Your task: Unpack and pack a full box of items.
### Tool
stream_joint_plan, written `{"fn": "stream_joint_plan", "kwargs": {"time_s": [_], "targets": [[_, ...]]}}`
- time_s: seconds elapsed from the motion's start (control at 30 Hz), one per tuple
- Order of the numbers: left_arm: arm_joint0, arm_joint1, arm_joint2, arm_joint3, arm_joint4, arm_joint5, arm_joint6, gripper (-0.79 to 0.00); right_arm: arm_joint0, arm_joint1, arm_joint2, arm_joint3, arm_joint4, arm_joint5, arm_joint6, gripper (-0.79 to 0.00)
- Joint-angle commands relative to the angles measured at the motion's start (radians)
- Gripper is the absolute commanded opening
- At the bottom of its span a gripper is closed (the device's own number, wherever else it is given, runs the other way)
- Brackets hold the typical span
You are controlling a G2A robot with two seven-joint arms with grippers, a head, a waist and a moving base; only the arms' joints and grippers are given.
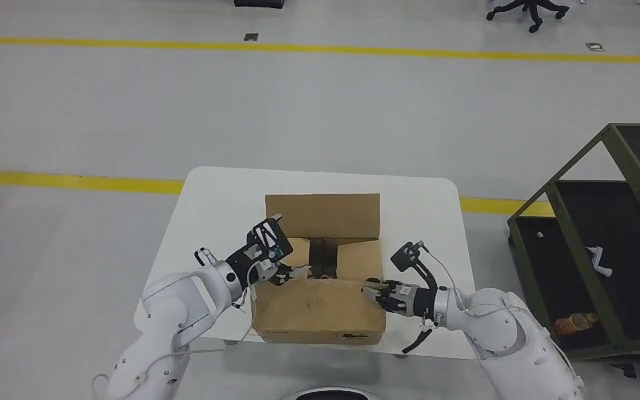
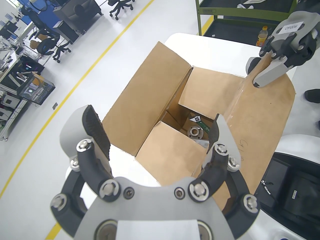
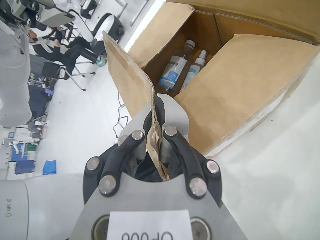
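An open cardboard box [image 1: 325,215] stands in the middle of the white table [image 1: 220,200]. My right gripper [image 3: 156,106] is shut on the corner edge of the box's near flap [image 3: 130,76], at the box's right front; it is also seen as the far gripper [image 2: 262,76]. My left gripper [image 2: 152,116] hangs open over the box's left side, one finger [image 2: 217,136] close to the near flap [image 2: 257,126]. Inside lie a clear bottle with a blue label [image 3: 175,68], a white spray bottle [image 3: 196,67] and a round metal part [image 2: 193,131].
A green cart [image 1: 600,200] stands to the right of the table, with an orange bottle [image 1: 575,322] on its lower shelf. The box's far flap stands raised. Office chairs and desks stand well away across the floor.
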Motion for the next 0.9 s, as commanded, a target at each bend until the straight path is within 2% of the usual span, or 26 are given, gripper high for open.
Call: {"fn": "stream_joint_plan", "kwargs": {"time_s": [0.0, 0.13, 0.5, 0.57, 0.87], "targets": [[0.004, 0.002, -0.003, -0.002, 0.007, 0.006, 0.006, 0.0, -0.015, 0.0, -0.001, -0.014, -0.053, -0.01, -0.063, -0.785], [0.011, 0.006, -0.015, 0.0, 0.004, 0.017, 0.003, 0.0, -0.037, -0.002, -0.005, -0.015, -0.053, -0.004, -0.149, -0.785], [0.026, 0.016, -0.038, -0.022, -0.006, 0.031, -0.005, 0.0, -0.037, -0.002, -0.005, -0.015, -0.053, -0.004, -0.149, -0.785], [0.028, 0.018, -0.039, -0.024, -0.008, 0.031, -0.006, 0.0, -0.041, -0.004, -0.006, -0.024, -0.039, -0.006, -0.189, -0.785], [0.033, 0.025, -0.043, -0.027, -0.029, 0.033, -0.014, 0.0, -0.071, 0.007, -0.019, -0.078, -0.24, -0.104, -0.232, -0.785]]}}
